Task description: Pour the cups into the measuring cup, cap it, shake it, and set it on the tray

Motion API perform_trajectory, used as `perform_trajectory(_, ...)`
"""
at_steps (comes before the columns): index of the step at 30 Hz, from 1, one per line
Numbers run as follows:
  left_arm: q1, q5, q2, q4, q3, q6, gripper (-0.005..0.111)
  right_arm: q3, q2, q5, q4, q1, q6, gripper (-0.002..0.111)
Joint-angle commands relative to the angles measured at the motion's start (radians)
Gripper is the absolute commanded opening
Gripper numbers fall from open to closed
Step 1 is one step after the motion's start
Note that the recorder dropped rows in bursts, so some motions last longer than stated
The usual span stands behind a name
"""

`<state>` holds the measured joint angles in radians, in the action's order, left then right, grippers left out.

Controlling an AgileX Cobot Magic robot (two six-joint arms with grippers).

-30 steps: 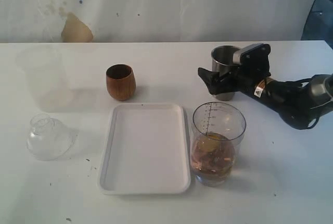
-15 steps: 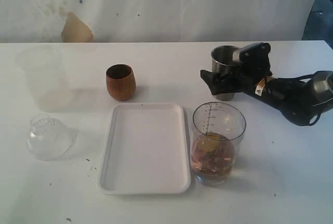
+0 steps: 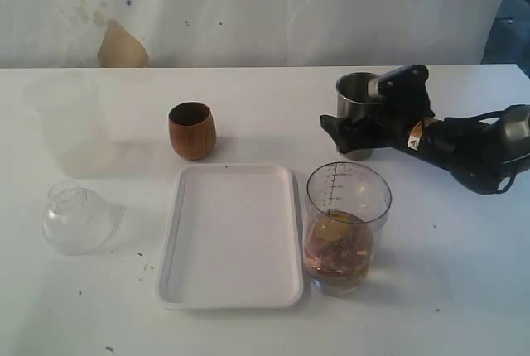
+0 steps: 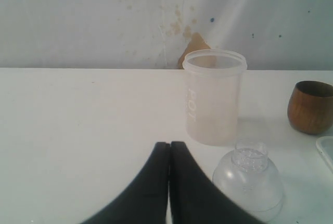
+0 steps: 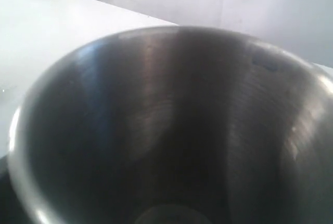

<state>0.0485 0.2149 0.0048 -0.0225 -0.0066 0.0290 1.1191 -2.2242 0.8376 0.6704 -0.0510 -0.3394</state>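
The steel tumbler (image 3: 356, 91) stands upright at the back right, and its dark inside fills the right wrist view (image 5: 171, 120). My right gripper (image 3: 341, 120) straddles it low down, open, one black finger (image 3: 331, 127) showing in front of it. The measuring cup (image 3: 346, 228) stands to the right of the white tray (image 3: 230, 236), uncapped, with brownish contents in its lower part. The brown wooden cup (image 3: 192, 130) (image 4: 311, 107) stands upright behind the tray. My left gripper (image 4: 169, 146) is shut and empty, well above the table near the clear dome lid (image 4: 250, 179).
The dome lid (image 3: 76, 218) lies left of the tray. A frosted, lettered cup (image 3: 70, 124) (image 4: 213, 96) stands behind it at the far left. A wall runs along the table's back edge. The right arm (image 3: 472, 153) lies across the right side.
The right gripper and arm have slid slightly to the right while the steel tumbler stayed in place. Nothing else has moved.
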Motion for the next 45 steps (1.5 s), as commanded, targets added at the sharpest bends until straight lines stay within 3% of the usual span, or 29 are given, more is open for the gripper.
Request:
perform_trajectory(1, -0.001, -0.011, -0.005, -0.002, 0.007, -0.002, 0.001, -0.031, 0.024, 0.009, -0.006, -0.022, -0.014, 0.103)
perform_trajectory(21, -0.001, -0.011, -0.005, -0.002, 0.007, -0.002, 0.001, -0.238, 0.155, 0.094, -0.044, -0.067, 0.021, 0.103)
perform_trajectory(30, -0.001, -0.011, -0.005, -0.002, 0.007, -0.002, 0.001, -0.392, 0.347, 0.079, -0.075, -0.067, 0.048, 0.103)
perform_trajectory(38, -0.001, -0.011, -0.005, -0.002, 0.007, -0.002, 0.001, -0.508, 0.683, -0.103, -0.084, -0.067, -0.04, 0.103)
perform_trajectory(42, -0.001, -0.011, -0.005, -0.002, 0.007, -0.002, 0.001, -0.542, 0.879, -0.247, -0.042, -0.067, -0.229, 0.103)
perform_trajectory(45, -0.001, -0.011, -0.005, -0.002, 0.007, -0.002, 0.001, -0.555, 1.025, -0.333, 0.099, -0.067, -0.366, 0.103)
